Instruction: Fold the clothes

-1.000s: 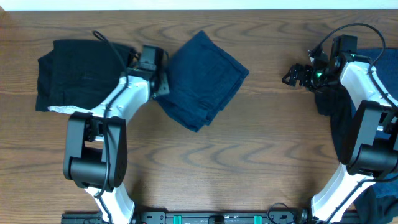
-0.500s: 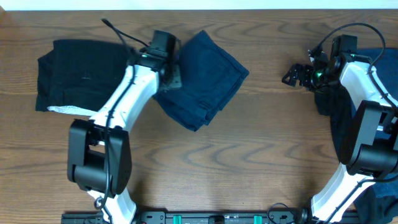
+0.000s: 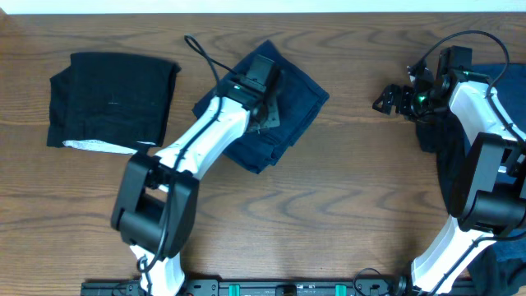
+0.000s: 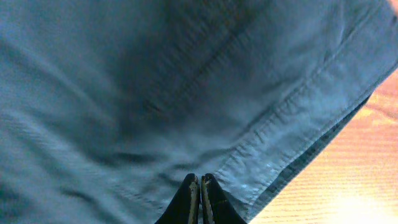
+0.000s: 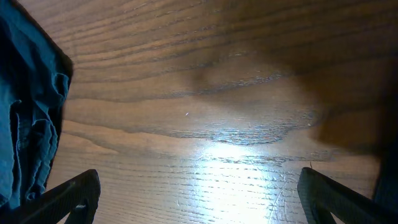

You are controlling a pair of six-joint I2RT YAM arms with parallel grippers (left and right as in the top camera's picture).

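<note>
The clothes lie in separate places. A folded black garment (image 3: 111, 97) with a white tag lies at the far left. A folded navy garment (image 3: 288, 99) lies at the middle back; in the left wrist view its cloth (image 4: 155, 93) fills most of the picture. My left gripper (image 3: 266, 115) (image 4: 200, 185) hangs over this navy garment near its hem, jaws shut, nothing seen between them. More dark clothes (image 3: 493, 78) are heaped at the right edge. My right gripper (image 3: 390, 100) (image 5: 199, 199) stands open over bare wood, left of that heap.
The wooden table (image 3: 329, 205) carries everything. A navy fold (image 5: 25, 124) shows at the left of the right wrist view. Dark cloth (image 3: 450, 173) also lies under the right arm and at the bottom right corner (image 3: 503, 265).
My left arm has swung right, from the edge of the black garment to over the navy one, and its jaws have closed. The right arm has not moved.
</note>
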